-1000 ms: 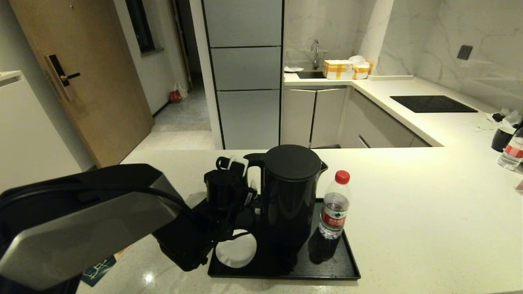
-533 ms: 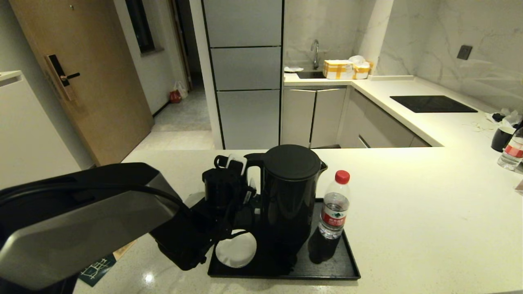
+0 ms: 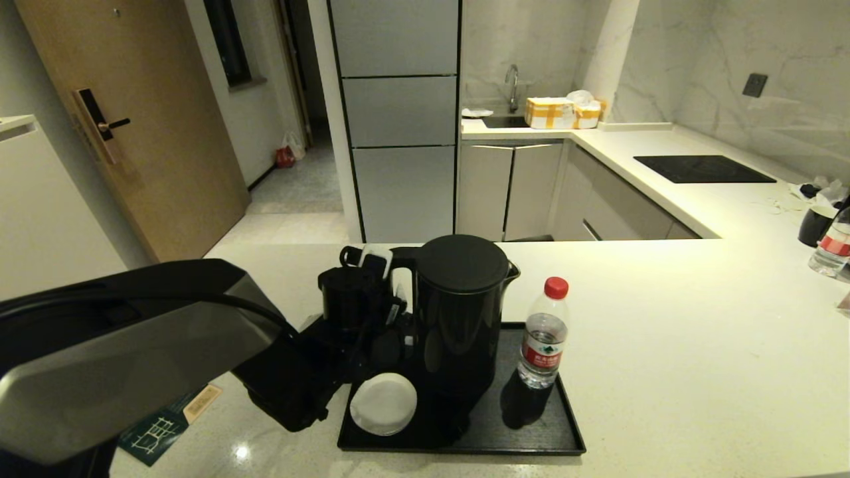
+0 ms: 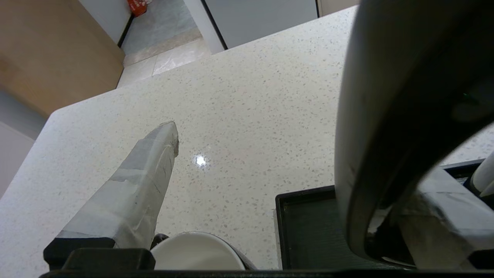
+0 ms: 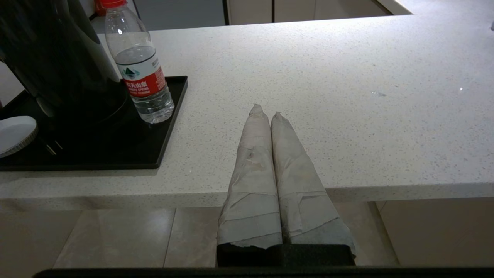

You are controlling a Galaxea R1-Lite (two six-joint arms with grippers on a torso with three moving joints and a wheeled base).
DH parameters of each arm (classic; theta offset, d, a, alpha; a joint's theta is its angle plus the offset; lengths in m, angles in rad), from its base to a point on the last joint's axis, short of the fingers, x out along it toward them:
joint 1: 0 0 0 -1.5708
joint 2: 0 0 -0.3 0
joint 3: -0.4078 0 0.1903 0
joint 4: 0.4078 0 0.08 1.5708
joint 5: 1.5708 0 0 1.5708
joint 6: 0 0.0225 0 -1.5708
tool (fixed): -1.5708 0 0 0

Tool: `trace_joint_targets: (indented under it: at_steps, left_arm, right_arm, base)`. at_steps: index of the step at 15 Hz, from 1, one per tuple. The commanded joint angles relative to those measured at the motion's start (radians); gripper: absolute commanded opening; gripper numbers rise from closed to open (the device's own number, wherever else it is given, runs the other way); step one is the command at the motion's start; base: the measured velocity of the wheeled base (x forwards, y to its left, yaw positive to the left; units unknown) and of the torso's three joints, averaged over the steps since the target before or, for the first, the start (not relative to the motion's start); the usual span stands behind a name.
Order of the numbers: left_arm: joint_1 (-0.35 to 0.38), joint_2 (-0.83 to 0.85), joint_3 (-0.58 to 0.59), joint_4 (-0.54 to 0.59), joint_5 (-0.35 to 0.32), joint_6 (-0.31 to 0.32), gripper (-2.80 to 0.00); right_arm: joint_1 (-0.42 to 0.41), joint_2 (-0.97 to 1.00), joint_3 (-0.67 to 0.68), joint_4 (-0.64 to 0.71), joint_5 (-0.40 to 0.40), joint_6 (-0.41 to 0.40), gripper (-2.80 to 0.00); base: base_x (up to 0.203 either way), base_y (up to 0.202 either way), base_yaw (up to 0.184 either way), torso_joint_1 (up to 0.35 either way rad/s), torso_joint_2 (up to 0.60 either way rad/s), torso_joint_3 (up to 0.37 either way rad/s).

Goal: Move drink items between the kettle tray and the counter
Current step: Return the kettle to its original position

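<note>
The glossy black kettle [image 3: 458,312] stands on the matte black tray [image 3: 531,431], with the red-capped bottle [image 3: 544,335] to its right on the same tray. My left gripper [image 3: 382,292] is at the kettle's loop handle [image 4: 386,116]. Its jaws stand apart: one taped finger [image 4: 436,216] shows through the loop against the handle, and the other finger [image 4: 154,181] is well clear over the counter [image 4: 239,96]. My right gripper [image 5: 266,110] is shut on nothing, raised over the counter's front edge, right of the tray [image 5: 115,154] and bottle [image 5: 141,73].
A white saucer [image 3: 383,403] lies at the tray's front left. A white round dish [image 4: 193,255] shows left of the tray; I cannot tell what it is. Far right on the counter [image 3: 697,345] stand a black cup [image 3: 815,226] and another bottle [image 3: 833,249]. A black hob panel [image 3: 704,168] lies beyond.
The left gripper and the kettle have shifted left together, widening the gap between kettle and bottle. More of the saucer shows. The bottle has not moved.
</note>
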Motion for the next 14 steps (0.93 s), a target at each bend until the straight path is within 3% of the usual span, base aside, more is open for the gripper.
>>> trace_joint_targets:
  at_steps: [1, 12, 14]
  left_arm:
    - [0.007, -0.013, 0.004, -0.007, 0.004, 0.002, 0.0]
    - [-0.02, -0.067, 0.096, -0.034, -0.019, -0.018, 0.0]
    - [-0.052, -0.119, 0.165, -0.043, -0.018, -0.05, 0.0]
  right_arm:
    - [0.0, 0.0, 0.0, 0.0, 0.0, 0.0, -2.8]
    - [0.0, 0.001, 0.0, 0.0, 0.0, 0.0, -2.8]
    - [0.0, 0.002, 0.0, 0.0, 0.0, 0.0, -2.8]
  base:
    - [0.0, 0.0, 0.0, 0.0, 0.0, 0.0]
    - [0.0, 0.0, 0.0, 0.0, 0.0, 0.0]
    - [0.0, 0.0, 0.0, 0.0, 0.0, 0.0]
